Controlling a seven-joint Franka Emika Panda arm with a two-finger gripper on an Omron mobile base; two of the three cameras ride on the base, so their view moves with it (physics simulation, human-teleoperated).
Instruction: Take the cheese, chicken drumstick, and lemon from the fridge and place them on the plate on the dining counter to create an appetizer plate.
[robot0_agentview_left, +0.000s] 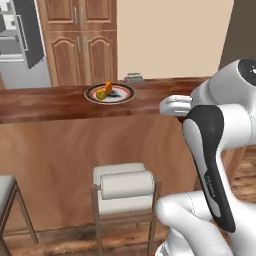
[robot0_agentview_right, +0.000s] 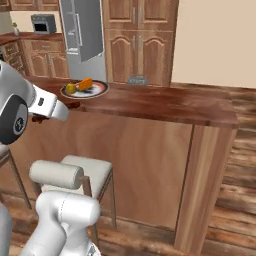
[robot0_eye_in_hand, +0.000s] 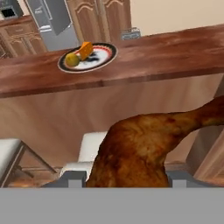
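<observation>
Gripping the glossy, mottled brown chicken drumstick, the hand faces the polished wooden tabletop, round plate at eleven o'clock.

The chicken drumstick is mottled reddish-brown with golden-orange patches and darker streaks. The plate has a dark, near-black rim ringed by a thin red-orange edge, and a white centre with a dark smudge. On it the lemon is yellow with a slightly greenish shade, and the cheese is bright orange. The bench has a glossy reddish-brown top with dark wood grain, over lighter tan panel sides. The fridge is light grey. The cupboards are warm brown wood. The stool has an off-white seat on a brown frame. The wall is plain cream.
</observation>
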